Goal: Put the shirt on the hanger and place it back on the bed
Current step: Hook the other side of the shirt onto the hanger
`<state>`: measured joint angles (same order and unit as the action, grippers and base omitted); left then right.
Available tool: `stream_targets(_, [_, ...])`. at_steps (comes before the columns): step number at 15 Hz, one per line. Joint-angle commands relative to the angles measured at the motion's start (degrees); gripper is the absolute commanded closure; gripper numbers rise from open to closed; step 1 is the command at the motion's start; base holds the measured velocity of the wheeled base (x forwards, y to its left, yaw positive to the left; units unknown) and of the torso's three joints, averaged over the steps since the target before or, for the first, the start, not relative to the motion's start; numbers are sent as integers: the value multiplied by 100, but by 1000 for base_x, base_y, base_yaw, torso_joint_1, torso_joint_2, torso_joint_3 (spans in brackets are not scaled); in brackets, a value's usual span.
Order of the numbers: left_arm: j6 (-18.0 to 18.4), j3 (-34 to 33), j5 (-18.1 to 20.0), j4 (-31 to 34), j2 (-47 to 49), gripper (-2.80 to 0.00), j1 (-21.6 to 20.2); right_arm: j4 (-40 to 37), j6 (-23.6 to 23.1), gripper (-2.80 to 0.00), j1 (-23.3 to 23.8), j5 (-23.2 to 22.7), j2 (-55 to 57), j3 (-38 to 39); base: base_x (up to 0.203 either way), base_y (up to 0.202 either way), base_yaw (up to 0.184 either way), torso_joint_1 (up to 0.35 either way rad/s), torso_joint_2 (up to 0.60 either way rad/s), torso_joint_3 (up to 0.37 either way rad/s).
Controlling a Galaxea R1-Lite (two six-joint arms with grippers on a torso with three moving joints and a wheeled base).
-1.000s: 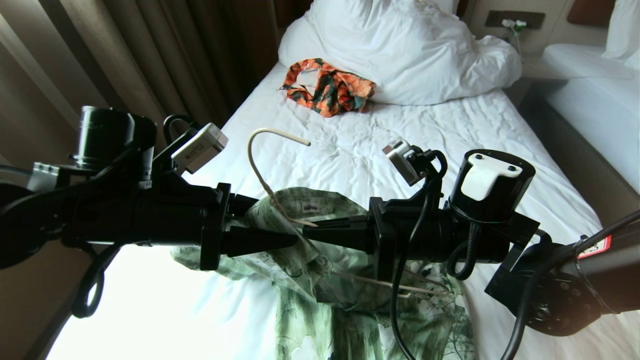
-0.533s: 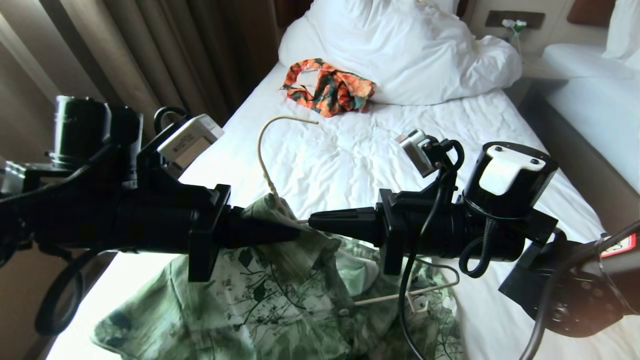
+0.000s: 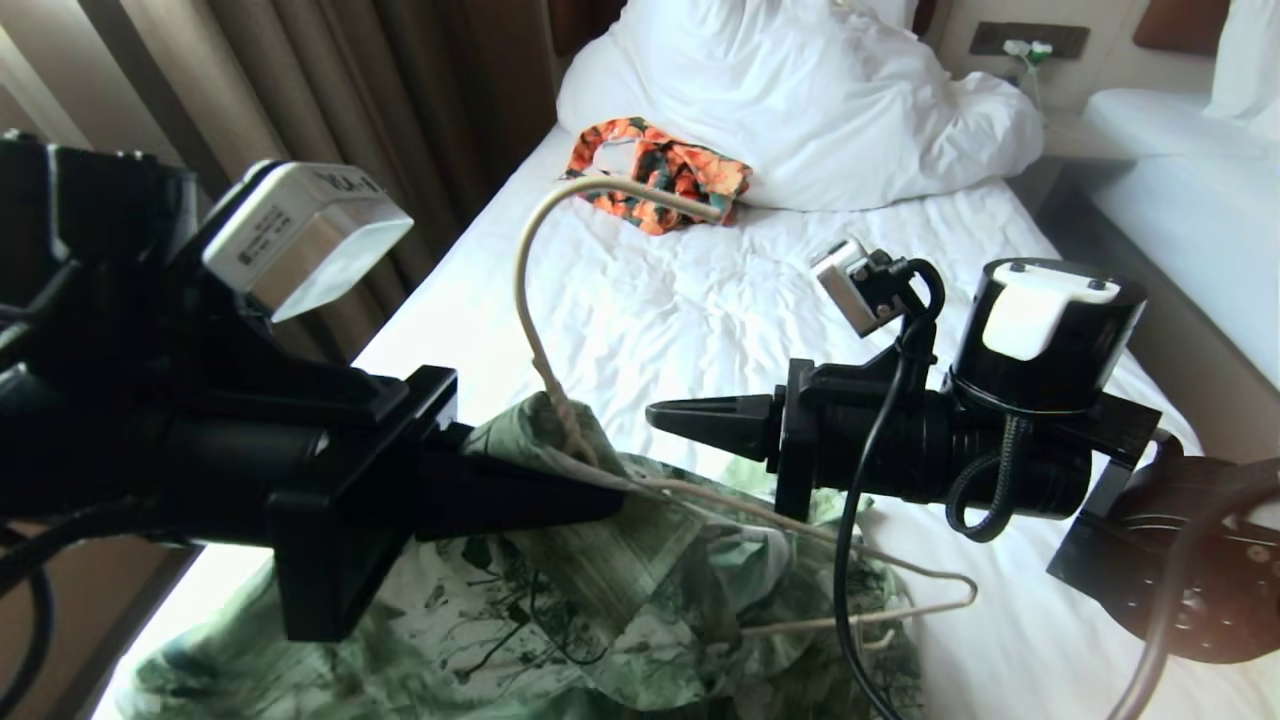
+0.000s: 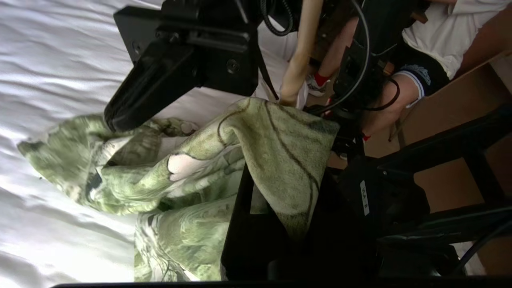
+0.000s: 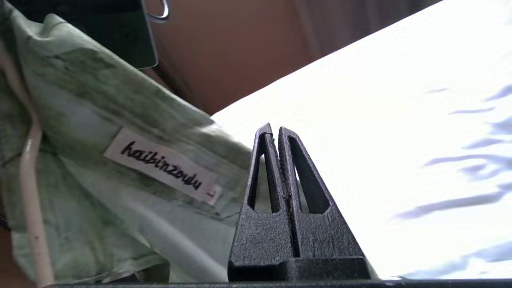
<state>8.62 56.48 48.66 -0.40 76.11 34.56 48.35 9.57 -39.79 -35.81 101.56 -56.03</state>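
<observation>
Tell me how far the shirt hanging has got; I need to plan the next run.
Partly done: the hanger is threaded into the shirt at the collar, though one corner pokes out. In hand: the left gripper is shut on the shirt; the right gripper is shut and empty. Left: seating the shoulders, then laying it on the bed.

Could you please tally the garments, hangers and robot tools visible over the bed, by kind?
Garments: 2, green shirt and orange floral garment
Hangers: 1, cream wire hanger
Tools: 2, left tool and right tool
Total: 5

Orange-and-teal floral garment (image 3: 655, 180) beside heaped white bedding, near bed.
</observation>
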Motion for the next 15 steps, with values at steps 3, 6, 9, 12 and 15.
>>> stream_targets(3, [8,3,-345,5,16,0,203,5,-105,-280,-29,47,-218,-3,0,0,0,0,0,0])
stream_targets(6, [-1,-40,-427,14,-26,0,210,-188,133,-280,2,50,-717,76,0,0,0,0,0,0])
stream_targets(9, [-206,-143,-634,8,-147,0,210,-1377,226,-280,187,76,-1323,-15,0,0,0,0,0,0])
stream_targets(12, [-262,-164,-861,10,-234,0,225,-2857,244,-280,355,543,-1466,-590,0,0,0,0,0,0])
stream_targets(15, [-350,-202,-953,6,-377,0,236,-4578,299,0,389,1219,-1442,-1351,0,0,0,0,0,0])
